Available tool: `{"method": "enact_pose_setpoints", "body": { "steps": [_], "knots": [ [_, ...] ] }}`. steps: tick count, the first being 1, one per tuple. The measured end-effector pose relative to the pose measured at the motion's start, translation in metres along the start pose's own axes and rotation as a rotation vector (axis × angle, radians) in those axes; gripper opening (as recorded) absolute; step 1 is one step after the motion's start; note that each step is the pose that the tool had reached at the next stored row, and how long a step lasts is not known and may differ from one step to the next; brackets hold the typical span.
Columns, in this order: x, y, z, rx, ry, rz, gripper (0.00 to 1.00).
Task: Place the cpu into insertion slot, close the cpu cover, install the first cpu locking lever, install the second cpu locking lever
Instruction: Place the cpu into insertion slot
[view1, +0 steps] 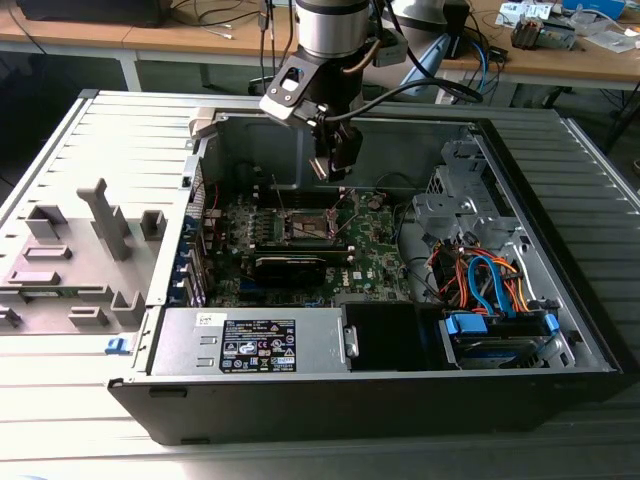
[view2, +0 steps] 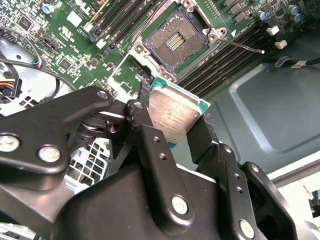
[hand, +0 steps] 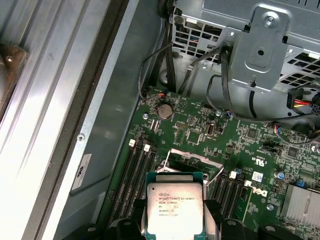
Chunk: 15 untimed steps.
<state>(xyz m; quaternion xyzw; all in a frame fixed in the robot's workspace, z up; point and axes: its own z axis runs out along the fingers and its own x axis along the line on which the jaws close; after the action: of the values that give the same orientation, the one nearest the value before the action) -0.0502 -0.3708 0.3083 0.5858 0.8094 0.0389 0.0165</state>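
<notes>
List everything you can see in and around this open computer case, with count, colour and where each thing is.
computer case: one, grey and black, lying open
motherboard: one, green, on the case floor
insertion slot: one, gold contacts and silver rim, on the motherboard, empty
cpu: one, silver top with green edge, held above the motherboard
black card: one, beside the slot
power supply: one, silver, along the case wall nearest the exterior camera
cables: several, orange and blue, at the exterior view's right
fixture blocks: several, grey, at the exterior view's left
gripper: one, black, shut on the cpu
arm: one, silver and black, above the case
</notes>
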Motion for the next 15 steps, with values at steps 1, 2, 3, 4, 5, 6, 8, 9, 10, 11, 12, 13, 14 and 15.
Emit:
{"method": "enact_pose_setpoints", "body": {
  "steps": [1,2,3,4,5,6,8,9,10,11,12,13,14,15],
  "knots": [
    [0.0000,0.0000,0.0000,0.0000,-0.0001,0.001,0.54],
    [0.0000,0.0000,0.0000,0.0000,-0.0001,0.001,0.54],
    [0.0000,0.0000,0.0001,0.0000,-0.0002,0.002,0.54],
    [0.0000,0.0000,0.0001,0.0000,-0.0003,0.003,0.54],
    [0.0000,0.0000,0.0001,-0.0001,-0.0003,0.004,0.54],
    [0.0000,0.0000,0.0001,-0.0001,-0.0004,0.004,0.54],
    [0.0000,0.0000,0.0002,-0.0001,-0.0006,0.007,0.54],
    [0.0000,0.0000,0.0002,-0.0001,-0.0006,0.007,0.54],
    [0.0000,0.0000,0.0003,-0.0001,-0.0007,0.008,0.54],
    [0.0000,0.0000,0.0003,-0.0002,-0.0007,0.009,0.54],
    [0.0000,0.0000,0.0003,-0.0002,-0.0009,0.010,0.54],
    [0.0000,0.0000,0.0003,-0.0002,-0.0009,0.011,0.54],
    [0.0000,0.0000,0.0004,-0.0002,-0.0010,0.012,0.54],
    [0.0000,0.0000,0.0004,-0.0002,-0.0011,0.012,0.54]
  ]
}}
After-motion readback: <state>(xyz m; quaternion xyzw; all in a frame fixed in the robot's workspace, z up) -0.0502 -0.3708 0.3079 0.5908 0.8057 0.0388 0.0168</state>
